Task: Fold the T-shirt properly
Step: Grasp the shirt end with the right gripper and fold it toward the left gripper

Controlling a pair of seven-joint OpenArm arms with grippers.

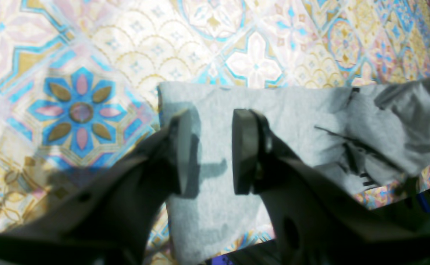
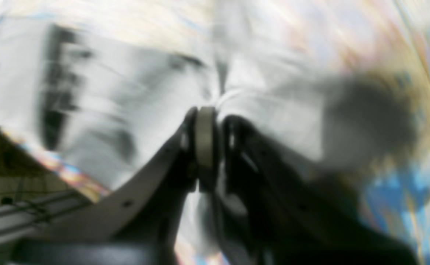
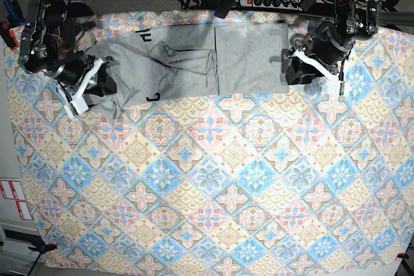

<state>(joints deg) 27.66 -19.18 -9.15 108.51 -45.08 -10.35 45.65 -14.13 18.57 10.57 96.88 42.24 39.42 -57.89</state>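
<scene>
Across the tabletop's [image 3: 213, 211] far edge the T-shirt [image 3: 246, 59] lies limp and light. Right gripper [image 2: 215, 141] is clenched on bunched cloth; left gripper [image 1: 211, 151] hovers released over the flat end. Grasp edges, since the fabric will sag.

My right wrist view is smeared with heavy motion blur. My left wrist view is sharper, glare bleaching the tablecloth [image 1: 134, 40], fingers [image 1: 242, 147] shadowing the T-shirt [image 1: 215, 173]. Base view is evenly lit.
</scene>
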